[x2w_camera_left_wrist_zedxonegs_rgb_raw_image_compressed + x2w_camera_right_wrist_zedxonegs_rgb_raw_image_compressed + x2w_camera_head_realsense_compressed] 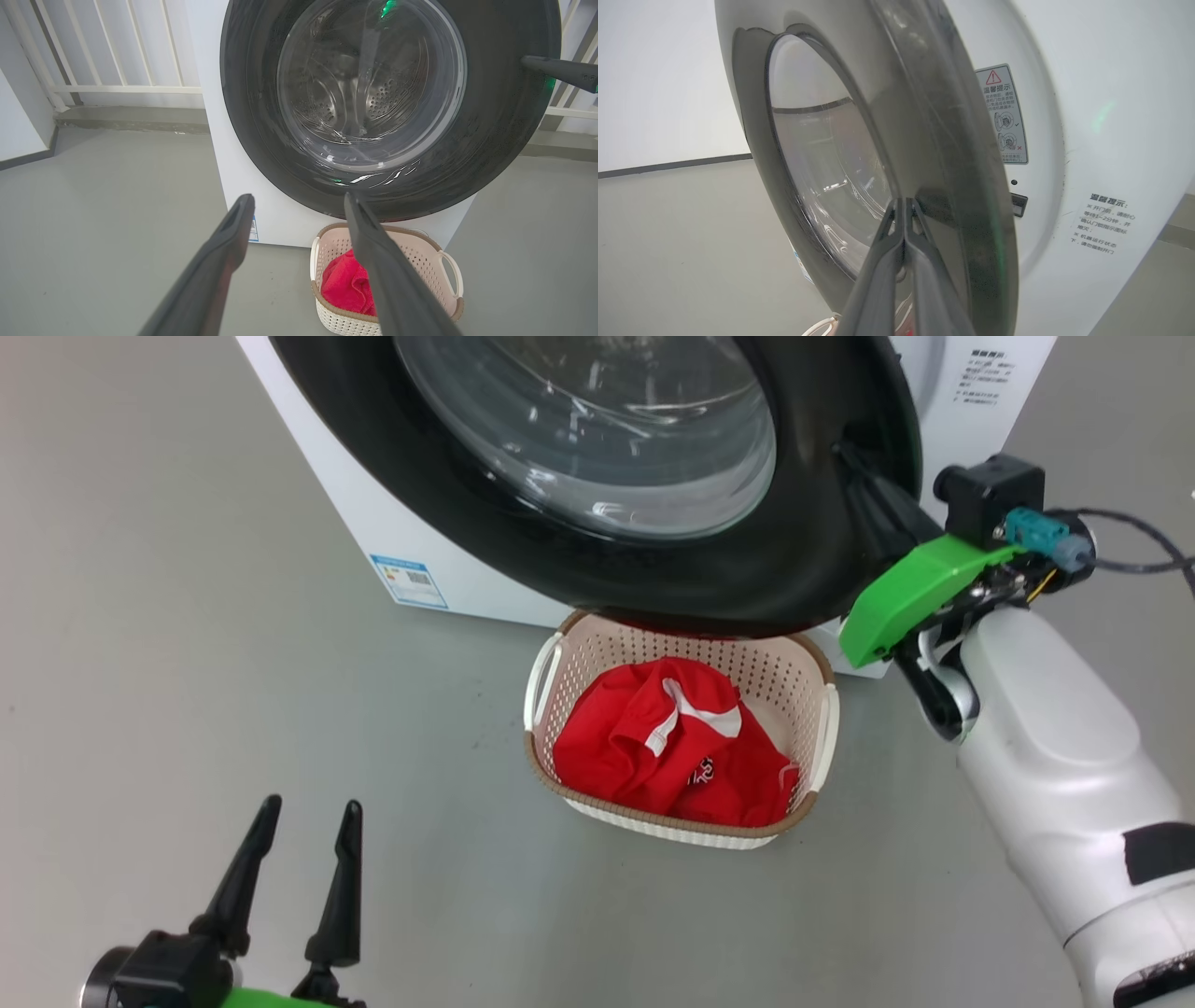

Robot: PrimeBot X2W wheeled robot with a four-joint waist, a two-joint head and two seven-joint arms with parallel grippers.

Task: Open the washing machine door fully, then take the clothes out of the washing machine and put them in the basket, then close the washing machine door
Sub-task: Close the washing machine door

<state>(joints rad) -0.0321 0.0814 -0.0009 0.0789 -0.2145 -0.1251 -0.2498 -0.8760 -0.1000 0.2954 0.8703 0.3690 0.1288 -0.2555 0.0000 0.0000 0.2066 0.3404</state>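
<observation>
The washing machine door point(653, 569), black-rimmed with a glass bowl, stands slightly ajar from the white washing machine point(373, 523). My right gripper point(854, 462) is shut, holding nothing, its tips against the door's black rim point(934, 116) near the latch side. In the right wrist view the shut right gripper point(903, 201) meets the rim's outer face. The red clothes point(653, 747) lie in the cream basket point(775, 663) on the floor under the door. My left gripper point(312, 803) is open and empty at the lower left, well short of the basket. In its wrist view the left gripper point(298, 198) faces the door point(490, 140).
Grey floor point(187, 663) spreads around the machine. The door overhangs the basket's far edge. A white railing point(117, 88) runs behind the machine. The latch slot point(1019, 205) and warning labels point(1004, 116) show on the machine's front. A cable point(1139, 551) trails from my right wrist.
</observation>
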